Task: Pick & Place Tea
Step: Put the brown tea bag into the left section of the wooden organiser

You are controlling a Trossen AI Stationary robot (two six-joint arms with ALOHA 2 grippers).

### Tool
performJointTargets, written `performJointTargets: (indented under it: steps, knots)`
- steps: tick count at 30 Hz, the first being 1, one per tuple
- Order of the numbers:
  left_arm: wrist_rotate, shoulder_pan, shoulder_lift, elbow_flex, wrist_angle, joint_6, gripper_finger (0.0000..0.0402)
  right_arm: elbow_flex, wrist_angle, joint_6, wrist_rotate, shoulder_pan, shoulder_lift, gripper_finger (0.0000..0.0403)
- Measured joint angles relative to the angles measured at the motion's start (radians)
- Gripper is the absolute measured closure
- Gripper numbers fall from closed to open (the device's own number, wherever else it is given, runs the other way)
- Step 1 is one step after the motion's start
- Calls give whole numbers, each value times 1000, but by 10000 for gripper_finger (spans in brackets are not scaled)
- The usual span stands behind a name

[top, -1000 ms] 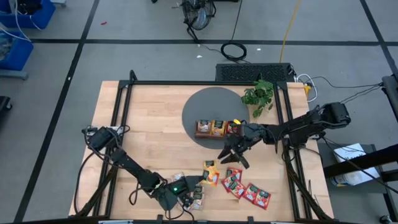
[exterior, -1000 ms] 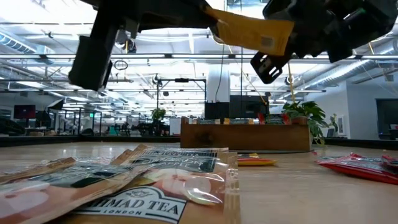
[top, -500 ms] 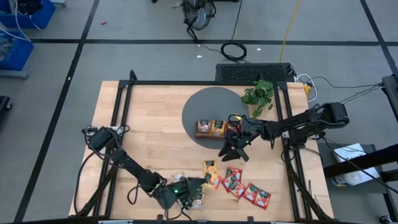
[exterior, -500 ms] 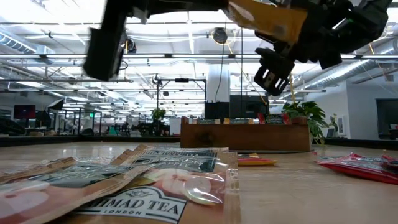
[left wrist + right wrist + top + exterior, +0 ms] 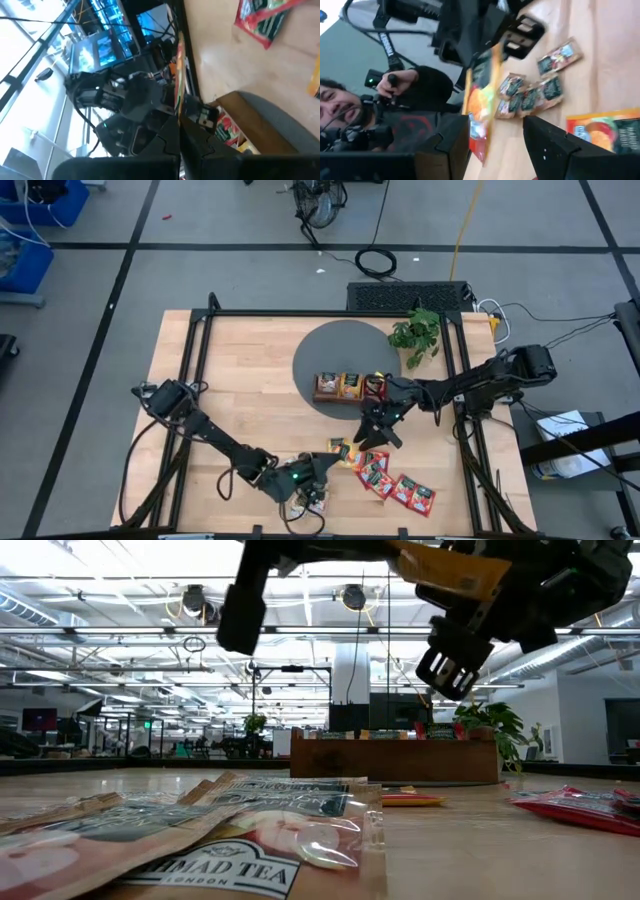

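Orange sachet (image 5: 450, 570) off the counter (image 5: 240, 370), in front of the tray (image 5: 395, 762) as the high view lays it out, pinched by one edge in the left tool (image 5: 332, 464). Clenched on that sachet, fingers (image 5: 200, 112) tight against its thin edge.

Second orange sachet (image 5: 605, 132) flat on the counter, also in front of the tray. Red sachets (image 5: 395, 483) in a loose row in front of the tray and to its right. Pale sachets (image 5: 310, 495) heaped farther in front, near the counter's edge. More sachets upright in the tray's compartments.

Right tool (image 5: 372, 432) just in front of the tray, between it and the red sachets. Released, fingers (image 5: 555, 145) part open, gripping nothing.

Round grey mat (image 5: 330, 350) under the tray. Plant (image 5: 415, 332) behind the tray, to its right.
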Motion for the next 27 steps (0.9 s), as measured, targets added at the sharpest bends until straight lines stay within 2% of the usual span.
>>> performJointTargets:
  steps: [6, 10, 16, 21, 23, 27]
  knots:
    - [1, 34, 0, 0, -8, -4, 399, 0, 22, -21, 2, 41, 0, 234]
    - [2, 42, 0, 0, -8, -11, 398, 0, 21, -112, 3, 70, 0, 245]
    - [5, 41, 0, 0, -8, -12, 398, 0, 22, -167, 8, 79, 0, 301]
    - [19, 41, 0, 0, -7, -39, 399, 0, 8, -235, 7, 83, 0, 381]
    - [19, 41, 0, 0, -7, -39, 393, 0, 5, -262, 8, 83, 0, 391]
    - [19, 41, 0, 0, -8, -51, 390, 0, -16, -272, 18, 83, 0, 387]
